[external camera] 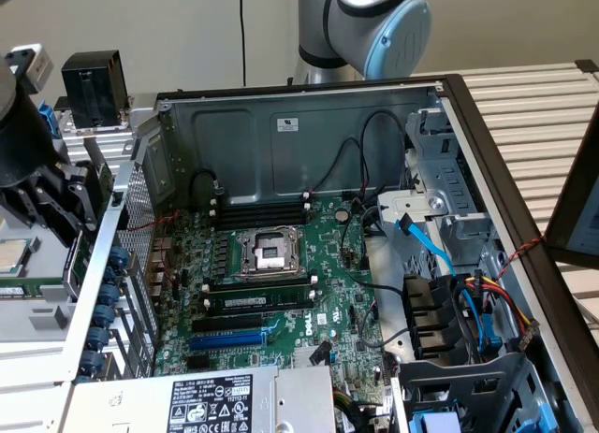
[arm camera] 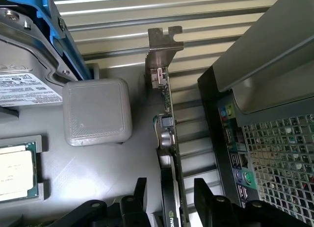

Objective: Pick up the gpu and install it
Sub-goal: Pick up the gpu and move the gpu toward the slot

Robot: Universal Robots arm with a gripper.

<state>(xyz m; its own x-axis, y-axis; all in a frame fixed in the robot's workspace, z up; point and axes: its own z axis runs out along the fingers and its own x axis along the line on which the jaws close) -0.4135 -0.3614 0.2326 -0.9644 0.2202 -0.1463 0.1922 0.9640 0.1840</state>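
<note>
The gpu (arm camera: 171,138) stands on its edge on a grey tray just outside the computer case. I see it from above: a thin green card edge, a silver end bracket (arm camera: 164,48) at its far end and the black fan shroud near my fingers. My gripper (arm camera: 172,201) is open, one black finger (arm camera: 140,195) on each side of the card with a small gap to it. In the exterior view the gripper (external camera: 56,204) hangs at the exterior view's left, beside the case wall.
The open case holds the green motherboard (external camera: 281,283) with a blue slot (external camera: 227,339) and a power supply (external camera: 206,400) in front. Beside the gpu sit a grey square block (arm camera: 97,112), a CPU (arm camera: 14,170) and the case's rear port panel (arm camera: 240,153).
</note>
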